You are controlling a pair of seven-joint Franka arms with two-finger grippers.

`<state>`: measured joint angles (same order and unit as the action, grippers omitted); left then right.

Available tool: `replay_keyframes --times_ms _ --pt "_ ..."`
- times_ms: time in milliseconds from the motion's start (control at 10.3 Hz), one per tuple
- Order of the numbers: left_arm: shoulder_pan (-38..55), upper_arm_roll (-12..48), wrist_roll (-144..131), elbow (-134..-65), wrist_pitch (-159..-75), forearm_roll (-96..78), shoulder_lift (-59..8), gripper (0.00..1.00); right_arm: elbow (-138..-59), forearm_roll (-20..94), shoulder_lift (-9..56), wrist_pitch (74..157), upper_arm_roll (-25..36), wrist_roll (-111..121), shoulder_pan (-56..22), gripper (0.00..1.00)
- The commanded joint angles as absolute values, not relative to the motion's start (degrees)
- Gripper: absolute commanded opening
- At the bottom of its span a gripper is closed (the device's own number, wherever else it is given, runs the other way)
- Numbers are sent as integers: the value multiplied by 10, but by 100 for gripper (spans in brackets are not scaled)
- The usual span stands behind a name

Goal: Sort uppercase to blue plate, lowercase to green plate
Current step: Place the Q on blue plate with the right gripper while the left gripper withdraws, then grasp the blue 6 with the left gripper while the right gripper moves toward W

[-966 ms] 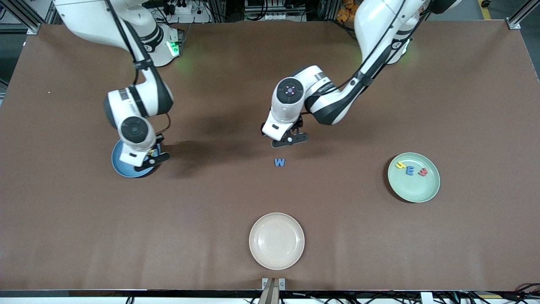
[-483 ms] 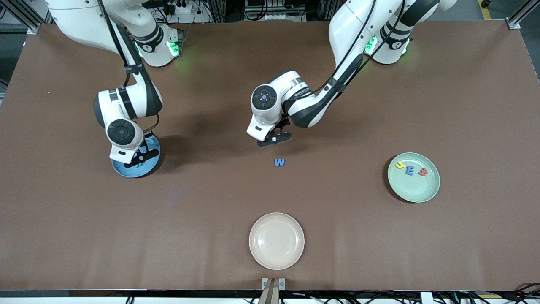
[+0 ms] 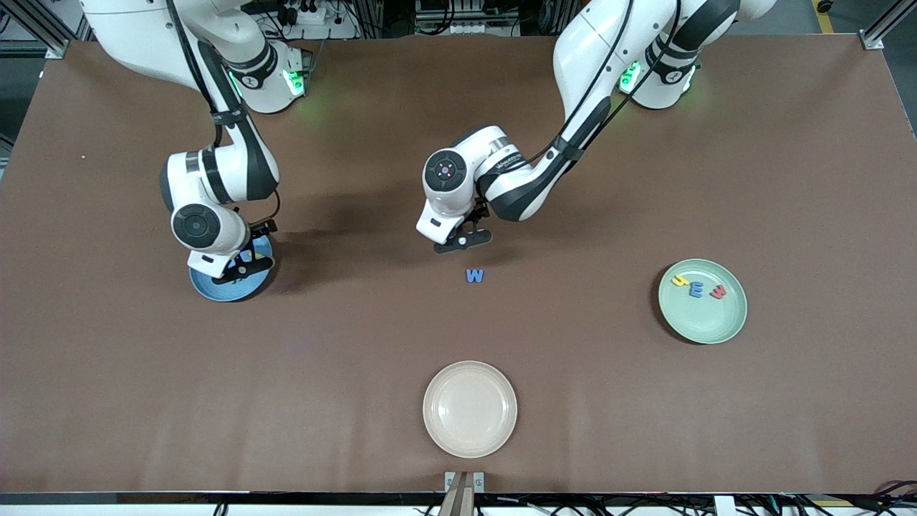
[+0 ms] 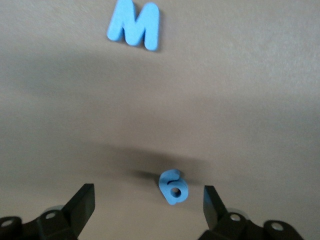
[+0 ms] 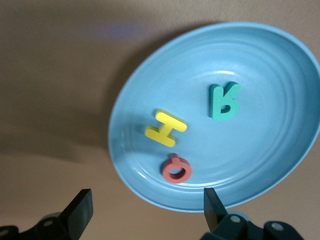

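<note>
**Left claw (image 3: 462,240) open astride the g; right claw (image 3: 240,269) open over the blue plate**

On the brown table (image 3: 788,179) are three plates. The blue plate (image 3: 208,290) lies toward the right arm's end, partly covered by that arm's wrist. The green plate (image 3: 703,322) lies toward the left arm's end, and a beige plate (image 3: 469,408) sits empty, nearest the front camera.

The right wrist view shows three capitals lying in the blue plate: H (image 5: 166,128), R (image 5: 225,101) and Q (image 5: 176,169). The right claw hangs over the plate's edge, fingers apart and holding nothing.

In the green plate lie h (image 3: 679,281), m (image 3: 695,289) and w (image 3: 718,292), close together in a row.

Two letters are left on the bare table near its middle. The blue W (image 3: 474,275) lies flat in the open. The smaller blue g (image 4: 173,186) shows only in the left wrist view, flat on the table between the left claw's spread fingers and closer to one of them than the other.

Six of the eight letters look sorted, and the step in hand seems to be the pickup of the g.

- The left claw likely needs to centre on the g, drop to the table and close across it.
- It would then carry the g to the green plate.
- The g is thin, so the fingertips probably have to go right down to the table.
- After that only the W would remain, bound for the blue plate; the right arm is the closer one to that plate.
</note>
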<state>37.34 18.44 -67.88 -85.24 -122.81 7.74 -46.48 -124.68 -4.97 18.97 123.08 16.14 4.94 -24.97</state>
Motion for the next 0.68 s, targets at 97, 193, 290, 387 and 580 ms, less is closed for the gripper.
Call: replay_keyframes --times_ms 97,193,290,387,580 --pt "394 176 -671 -826 -1220 66 -483 89 -1241 -34 145 1219 134 -77 -261 100" --pt "395 175 -671 -826 -1221 67 -485 86 -1239 -34 137 1219 127 -78 -261 100" --pt "396 175 -671 -826 -1220 66 -486 86 -1238 -34 128 1220 123 -80 -261 100" --pt "402 175 -671 -826 -1221 66 -487 82 -1227 -31 124 1218 111 -88 -261 100" --pt "404 175 -671 -827 -1221 66 -488 75 -1191 -25 124 1211 73 -181 -262 100"
